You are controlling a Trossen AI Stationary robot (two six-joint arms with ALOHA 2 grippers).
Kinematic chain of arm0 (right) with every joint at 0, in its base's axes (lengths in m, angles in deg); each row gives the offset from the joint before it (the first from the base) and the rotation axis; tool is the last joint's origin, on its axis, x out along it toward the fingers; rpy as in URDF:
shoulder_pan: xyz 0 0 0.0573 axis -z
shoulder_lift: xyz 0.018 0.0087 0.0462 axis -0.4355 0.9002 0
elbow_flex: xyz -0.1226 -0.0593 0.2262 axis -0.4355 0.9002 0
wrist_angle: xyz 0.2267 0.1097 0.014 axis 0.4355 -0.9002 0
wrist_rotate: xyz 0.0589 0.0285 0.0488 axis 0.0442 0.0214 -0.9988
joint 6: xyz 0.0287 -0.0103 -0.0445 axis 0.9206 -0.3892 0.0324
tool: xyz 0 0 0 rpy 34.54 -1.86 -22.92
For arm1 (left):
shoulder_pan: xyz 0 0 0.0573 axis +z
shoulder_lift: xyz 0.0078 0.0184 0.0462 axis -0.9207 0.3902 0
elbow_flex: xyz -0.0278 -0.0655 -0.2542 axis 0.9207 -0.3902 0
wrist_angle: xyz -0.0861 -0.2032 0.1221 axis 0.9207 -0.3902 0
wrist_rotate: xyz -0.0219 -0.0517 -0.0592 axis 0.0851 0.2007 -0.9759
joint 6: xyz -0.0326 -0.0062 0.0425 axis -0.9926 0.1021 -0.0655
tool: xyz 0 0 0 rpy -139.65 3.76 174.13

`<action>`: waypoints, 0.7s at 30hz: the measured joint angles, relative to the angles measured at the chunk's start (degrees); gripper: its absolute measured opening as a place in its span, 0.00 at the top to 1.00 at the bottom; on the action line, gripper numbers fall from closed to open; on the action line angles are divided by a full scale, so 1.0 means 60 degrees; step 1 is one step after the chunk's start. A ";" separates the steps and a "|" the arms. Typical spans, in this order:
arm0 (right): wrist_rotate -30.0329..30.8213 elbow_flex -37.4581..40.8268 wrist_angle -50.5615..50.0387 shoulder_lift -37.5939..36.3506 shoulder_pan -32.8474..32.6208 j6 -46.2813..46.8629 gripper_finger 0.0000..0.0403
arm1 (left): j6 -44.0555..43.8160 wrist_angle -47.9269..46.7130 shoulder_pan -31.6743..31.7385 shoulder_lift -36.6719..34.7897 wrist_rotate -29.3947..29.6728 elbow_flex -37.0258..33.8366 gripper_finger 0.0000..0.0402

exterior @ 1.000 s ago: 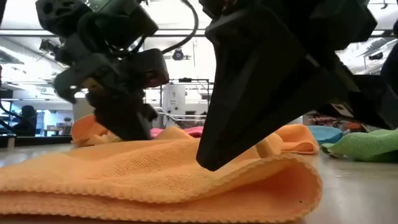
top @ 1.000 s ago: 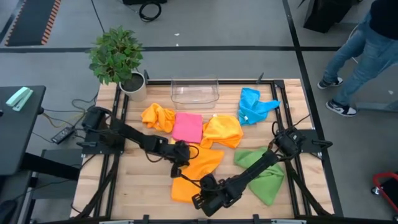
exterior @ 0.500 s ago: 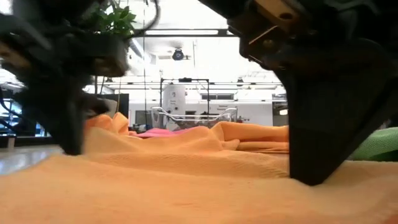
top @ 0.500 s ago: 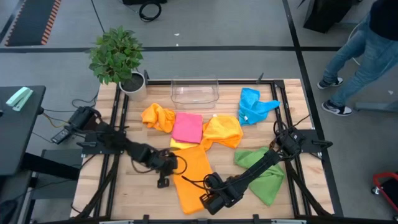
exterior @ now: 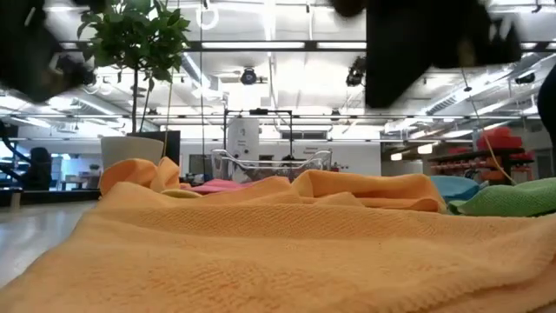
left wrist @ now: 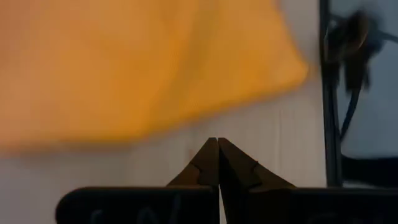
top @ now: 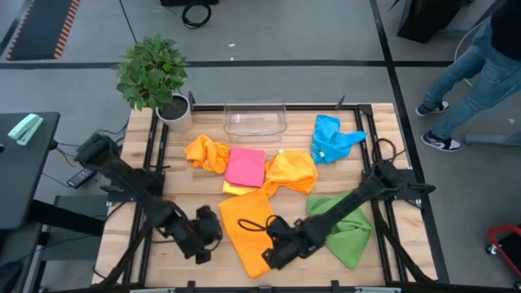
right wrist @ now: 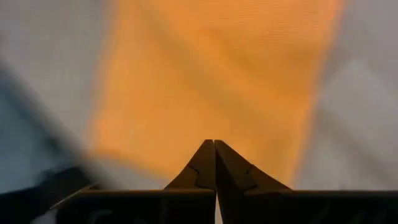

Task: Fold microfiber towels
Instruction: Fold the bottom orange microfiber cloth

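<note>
Landmark: clear plastic bin [top: 255,120], at the far edge of the table [top: 183,199].

Orange towel [top: 248,226] lies folded flat in front of the bin, near the table's front edge, roughly rectangular and set at a slant. It is folded into a narrow strip; the low view shows layered edges. Judged: folded at least once, not yet finished.

Left gripper [top: 203,248] sits just off this towel's left edge, over bare wood. Its wrist view shows the fingers pressed together, nothing between them. Right gripper [top: 270,253] sits at the towel's right front edge, fingers also pressed together and empty in its wrist view; whether it touches the cloth I cannot tell.

Other towels, relative to the bin:
- second orange towel [top: 207,152], crumpled, front-left of bin.
- pink towel [top: 245,166], directly in front, flat; could be folded, not certain.
- yellow towel [top: 234,189], only a sliver shows under the pink one.
- third orange-looking cloth [top: 291,172], bunched, front-right.
- blue towel [top: 332,138], crumpled, right of bin.
- green towel [top: 345,224], loose, well to the front-right, partly under the right arm.

Bin appears empty. Judged progress: partway; several towels remain to be folded.
</note>
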 joint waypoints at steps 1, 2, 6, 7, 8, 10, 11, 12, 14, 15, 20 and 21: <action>0.0215 0.0000 0.0309 -0.0091 -0.0106 0.0103 0.99 | 0.0472 -0.0297 0.0074 -0.0257 0.0532 0.0177 0.99; 0.0418 0.0007 0.0609 -0.0127 -0.0217 0.0215 0.99 | 0.0990 -0.0464 0.0204 -0.0444 0.1031 0.0300 0.99; 0.0806 -0.0006 0.1545 0.0126 -0.0574 0.0874 0.99 | 0.2902 -0.0440 0.1394 -0.0476 0.0951 0.0210 0.99; 0.0829 -0.0007 0.1640 0.0334 -0.0646 0.1024 0.99 | 0.3115 -0.0388 0.1793 -0.0264 0.0435 0.0056 0.99; 0.0832 -0.0001 0.1640 0.0557 -0.0711 0.1172 0.99 | 0.3332 -0.0236 0.2168 -0.0014 -0.0139 -0.0101 0.99; 0.0768 0.0033 0.1567 0.0979 -0.0800 0.1476 0.99 | 0.3712 0.0154 0.2798 0.0455 -0.1113 -0.0333 0.99; 0.0751 0.0033 0.1597 0.1119 -0.0811 0.1655 0.99 | 0.3816 0.0387 0.3026 0.0672 -0.1456 -0.0356 0.99; 0.0715 0.0032 0.1605 0.1217 -0.0816 0.1804 0.99 | 0.3976 0.0599 0.3203 0.0912 -0.1681 -0.0350 0.99; 0.0579 0.0008 0.1651 0.1404 -0.0787 0.1945 0.99 | 0.4217 0.0889 0.3371 0.1359 -0.2172 -0.0346 0.99; 0.0545 0.0007 0.1575 0.1489 -0.0767 0.2018 0.99 | 0.4269 0.0947 0.3399 0.1545 -0.2355 -0.0349 0.99; 0.0362 0.0007 0.0665 0.1542 -0.0661 0.2113 0.99 | 0.3928 0.0950 0.3236 0.2433 -0.2930 -0.0289 0.99; 0.0272 0.0007 0.0413 0.1539 -0.0641 0.2116 0.99 | 0.3763 0.0892 0.3135 0.2562 -0.2965 -0.0269 0.99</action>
